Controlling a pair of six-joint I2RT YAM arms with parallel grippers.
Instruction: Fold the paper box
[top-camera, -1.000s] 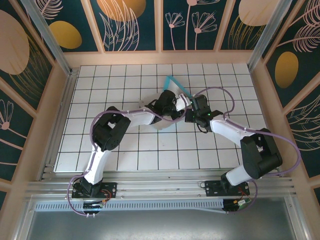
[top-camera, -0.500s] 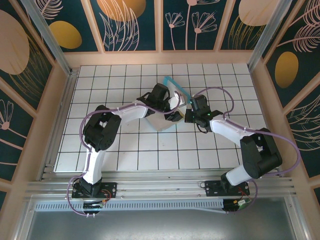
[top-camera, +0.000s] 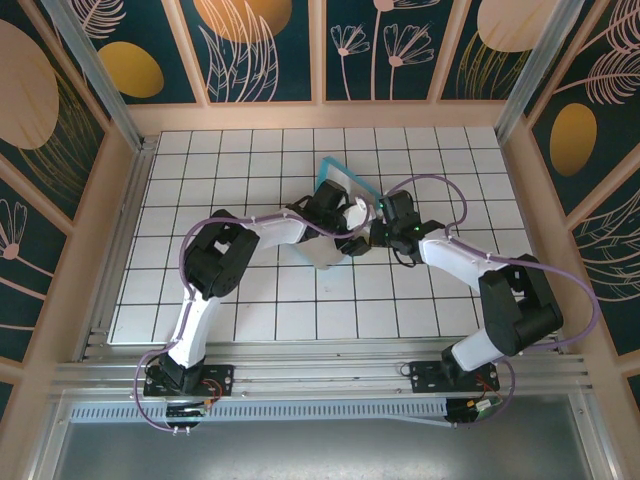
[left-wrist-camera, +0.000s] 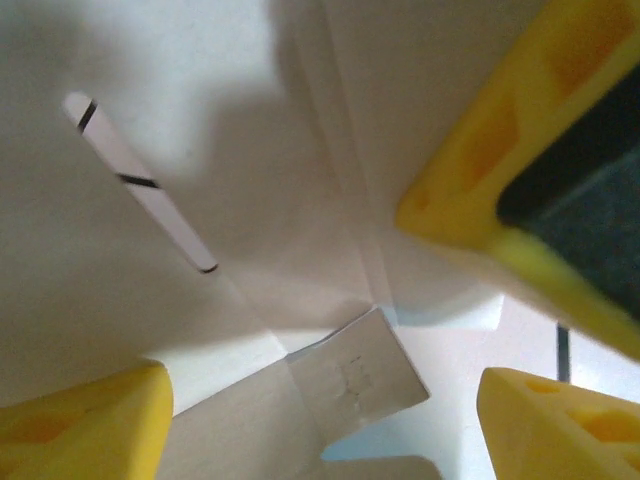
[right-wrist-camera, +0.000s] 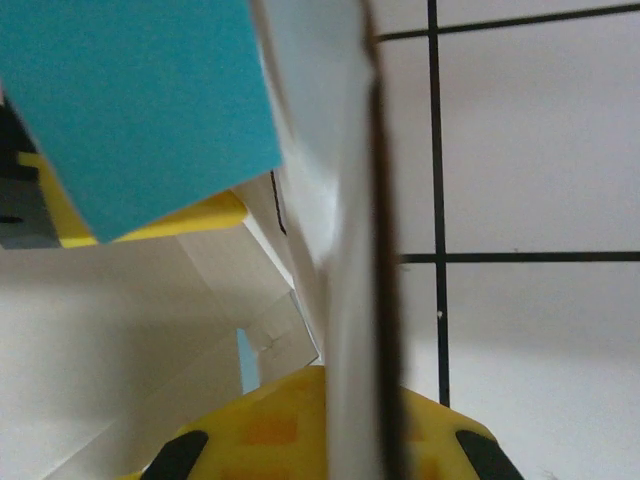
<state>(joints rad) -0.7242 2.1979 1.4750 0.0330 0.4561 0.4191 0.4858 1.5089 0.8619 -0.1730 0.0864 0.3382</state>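
Mid-worktop, top view: paper box lies pale side up, its turquoise wall's far corner slightly further left than half a second back; left gripper is back over it. Left wrist: jaws apart above the box's inner tab. Right wrist: right gripper looks clamped on that wall, so the fold is progressing.

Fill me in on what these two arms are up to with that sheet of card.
Both arms are working on the paper box in the middle of the table. The right gripper looks pinched shut on an upright wall of it, with a turquoise flap raised beside it. The left gripper hangs open over the pale inside face, close above a small tab. The box is only partly folded.
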